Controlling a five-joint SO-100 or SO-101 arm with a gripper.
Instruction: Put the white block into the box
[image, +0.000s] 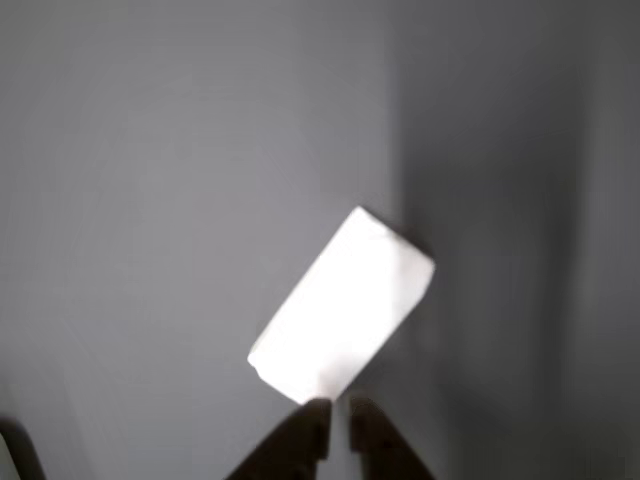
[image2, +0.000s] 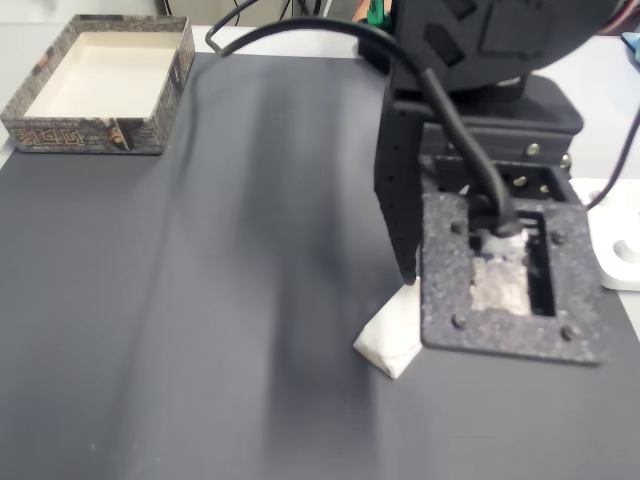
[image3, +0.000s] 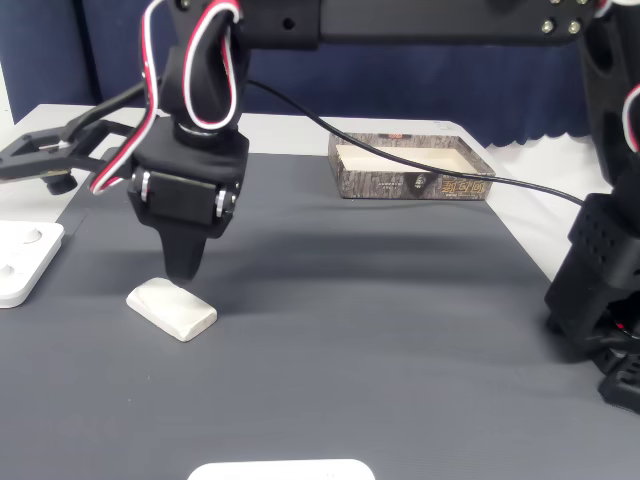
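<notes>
1. Gripper (image: 338, 415) seen at the bottom edge of the other view as two dark fingertips set close together, a thin gap between them, nothing clamped in that gap.
2. In a fixed view, gripper (image3: 185, 270) pointed straight down, tip tapered to one dark wedge; hard to tell there whether the fingers were parted, but no object held.
3. White block (image: 340, 305) lay flat on the grey mat just past the fingertips in the other view, turned on a diagonal, its near corner almost at the tips; touching or barely apart could not be told.
4. In a fixed view, white block (image3: 172, 307) sat directly under and slightly in front of the tip, resting on the mat rather than lifted.
5. From the other fixed camera, white block (image2: 392, 342) showed as one corner poking out from beneath the dark wrist housing, the rest covered.
6. Dark grey mat (image3: 380, 350) spread under hand and block alike.
7. Box (image3: 415, 168) stood well away from the gripper, at the far edge of the mat, pale inside with a mottled dark rim.
8. Box (image2: 100, 85) also seen at the mat's top-left corner in a fixed view, far from the block.
9. Flat white device (image3: 20, 262) lay off the mat, out to the gripper's right in that view.
</notes>
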